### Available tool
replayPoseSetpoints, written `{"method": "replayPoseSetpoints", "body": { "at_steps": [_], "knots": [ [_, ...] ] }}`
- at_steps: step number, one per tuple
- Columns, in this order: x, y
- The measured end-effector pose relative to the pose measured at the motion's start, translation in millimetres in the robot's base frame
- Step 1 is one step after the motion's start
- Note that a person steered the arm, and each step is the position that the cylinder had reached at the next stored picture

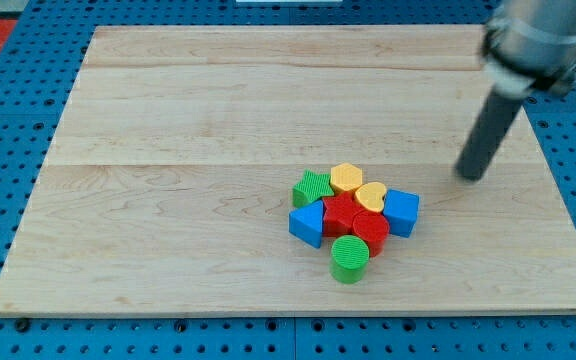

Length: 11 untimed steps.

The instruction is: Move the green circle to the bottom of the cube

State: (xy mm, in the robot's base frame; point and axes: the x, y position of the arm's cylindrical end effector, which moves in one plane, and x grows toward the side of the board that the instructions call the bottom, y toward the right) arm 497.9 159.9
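Your tip (471, 177) rests on the tabletop (168, 120) toward the right edge, about mid-height, well apart from the block cluster and touching nothing. There is no gripper on this rig, only the rod, so nothing is held or clamped.

The blocks sit packed together right of centre, nearer the bottom edge. The green circle (349, 259) is the lowest of the group, touching the red cylinder (371, 233) just above it. The blue cube (402, 212) forms the cluster's right end, beside the yellow heart (371, 196). Also in the pack: a red block (340, 212) at the middle, shape unclear; a yellow hexagon-like block (346, 178) at the top; a green star-like block (312, 188) at upper left; a blue triangular block (307, 224) at lower left.

Judgement: the green circle lies down-left of the blue cube, so it needs a push toward the right edge to end directly below the cube. For that your tip must get to the circle's left side; from its present spot it would probably have to pass below the cluster. Risk: the red cylinder touches the circle and may drag along.
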Motion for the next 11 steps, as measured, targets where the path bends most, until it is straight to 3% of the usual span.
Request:
{"method": "replayPoseSetpoints", "body": {
  "at_steps": [1, 2, 3, 4, 5, 8, 10, 11],
  "knots": [
    [61, 1],
    [81, -1],
    [110, -87],
    [110, -162],
    [105, -162],
    [97, -154],
    [92, -8],
    [89, 9]
  ]
}}
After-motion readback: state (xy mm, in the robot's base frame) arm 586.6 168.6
